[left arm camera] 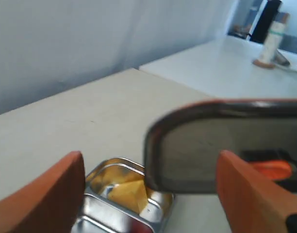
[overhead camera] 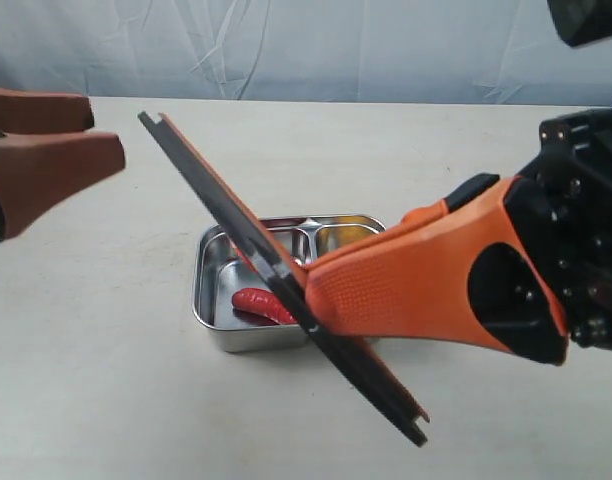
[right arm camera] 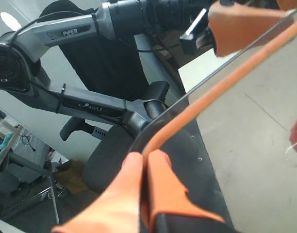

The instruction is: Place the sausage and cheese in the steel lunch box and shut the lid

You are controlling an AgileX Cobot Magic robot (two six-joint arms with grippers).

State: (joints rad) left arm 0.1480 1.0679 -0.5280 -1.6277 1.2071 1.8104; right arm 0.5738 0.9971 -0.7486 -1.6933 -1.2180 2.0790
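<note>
Steel lunch box (overhead camera: 202,300) holds one sausage (overhead camera: 254,301), one cheese (left arm camera: 129,193); one lid (overhead camera: 211,195) tilts above.

A robotics lab: a draped backdrop (overhead camera: 316,45) behind a pale table (overhead camera: 86,400), a branded robot arm (right arm camera: 66,31), an office chair (right arm camera: 109,165).

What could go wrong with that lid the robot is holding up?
The lid hangs steeply tilted, pinched only at one edge by the right jaws, so it might slip or twist. Lowered like this, it could land crooked on the steel lunch box, or its edge might hit the sausage.
</note>
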